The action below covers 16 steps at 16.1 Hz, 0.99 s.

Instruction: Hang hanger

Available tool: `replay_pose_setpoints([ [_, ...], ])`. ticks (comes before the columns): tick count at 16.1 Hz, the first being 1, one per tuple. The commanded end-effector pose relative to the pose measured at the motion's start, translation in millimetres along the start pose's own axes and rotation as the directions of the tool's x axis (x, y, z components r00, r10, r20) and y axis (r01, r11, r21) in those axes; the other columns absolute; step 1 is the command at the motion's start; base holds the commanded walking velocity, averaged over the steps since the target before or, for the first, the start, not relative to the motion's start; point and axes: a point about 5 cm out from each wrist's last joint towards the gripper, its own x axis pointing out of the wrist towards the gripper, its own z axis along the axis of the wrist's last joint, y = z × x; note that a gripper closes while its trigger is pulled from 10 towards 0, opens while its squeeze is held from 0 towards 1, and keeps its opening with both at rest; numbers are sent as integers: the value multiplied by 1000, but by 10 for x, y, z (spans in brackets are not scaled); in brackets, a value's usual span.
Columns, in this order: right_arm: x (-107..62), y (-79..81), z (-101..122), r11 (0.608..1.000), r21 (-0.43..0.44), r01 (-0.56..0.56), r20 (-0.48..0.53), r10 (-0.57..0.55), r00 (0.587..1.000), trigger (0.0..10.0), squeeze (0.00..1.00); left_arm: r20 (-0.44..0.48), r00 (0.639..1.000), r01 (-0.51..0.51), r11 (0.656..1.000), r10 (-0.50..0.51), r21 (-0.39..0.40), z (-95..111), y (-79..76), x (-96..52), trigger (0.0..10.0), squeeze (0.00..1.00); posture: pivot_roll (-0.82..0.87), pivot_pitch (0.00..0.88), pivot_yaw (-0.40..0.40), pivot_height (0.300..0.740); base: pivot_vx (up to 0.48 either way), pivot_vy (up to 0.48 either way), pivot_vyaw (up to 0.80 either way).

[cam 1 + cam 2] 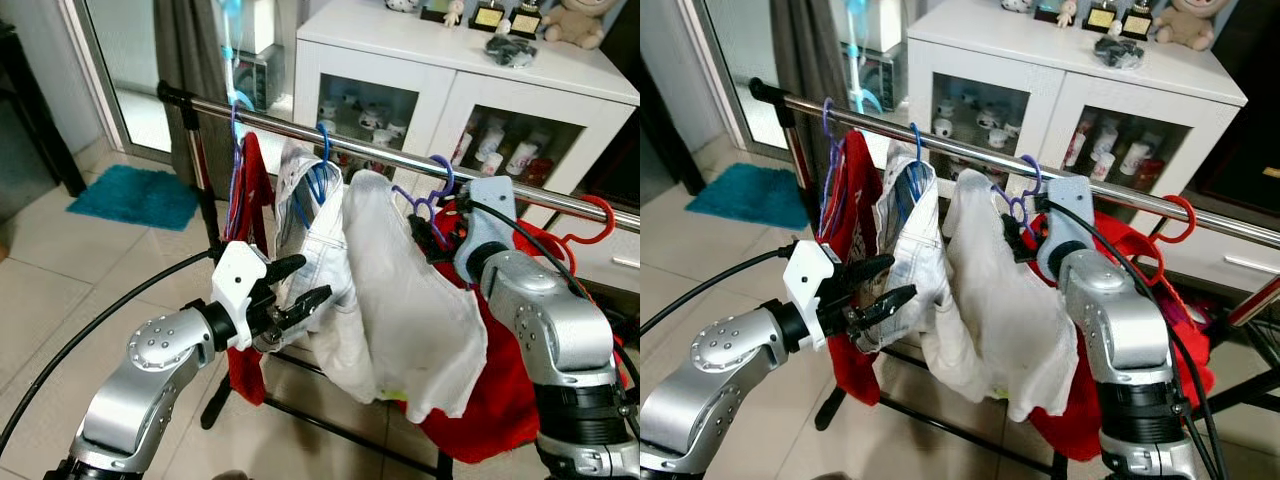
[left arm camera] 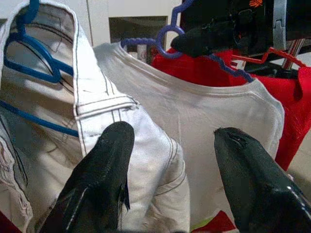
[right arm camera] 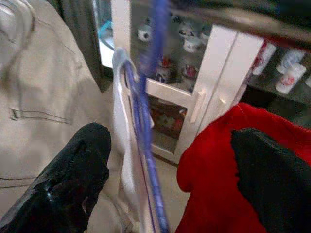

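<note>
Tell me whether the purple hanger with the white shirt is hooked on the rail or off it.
On. The purple hanger hooks over the rail, and the white shirt hangs from it; the right gripper is open just below the hook.

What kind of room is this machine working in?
Probably a room in someone's home: clothes hang on a metal rail, a white cabinet holds cups behind glass with a teddy bear on top, and a blue mat lies on the tiled floor.

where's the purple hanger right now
In the left eye view the purple hanger hooks over the metal rail right of centre, carrying the white shirt, with the right gripper at its neck.
</note>
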Motion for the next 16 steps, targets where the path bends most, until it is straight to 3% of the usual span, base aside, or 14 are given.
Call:
replay_pose_setpoints([
  [1,22,-45,47,1000,8,24,5,-24,1000,10000,0,5,1000,19,1000,-19,2,25,-33,-2,10000,0,-46,0,-91,740,0,0,0],
  [4,103,-43,65,1000,25,0,28,0,1000,10000,0,4,999,32,999,-32,1,22,-42,4,10000,0,-48,0,-88,740,0,0,0],
  [5,134,-41,70,999,42,-14,32,13,999,4706,0,4,999,43,999,-43,1,24,-45,5,10000,0,-48,0,-88,740,0,0,0],
  [6,153,-40,71,999,50,-22,32,20,999,1961,0,3,999,50,999,-50,2,25,-47,7,10000,0,-48,0,-88,740,0,0,0],
  [7,193,-47,62,998,62,-31,28,29,999,0,0,2,998,60,998,-60,6,26,-50,12,10000,0,-50,0,-82,740,0,0,0],
  [16,374,-85,21,989,147,-18,26,15,1000,0,0,16,998,61,998,-61,17,53,-35,35,10000,0,-47,0,-83,740,0,0,0],
])
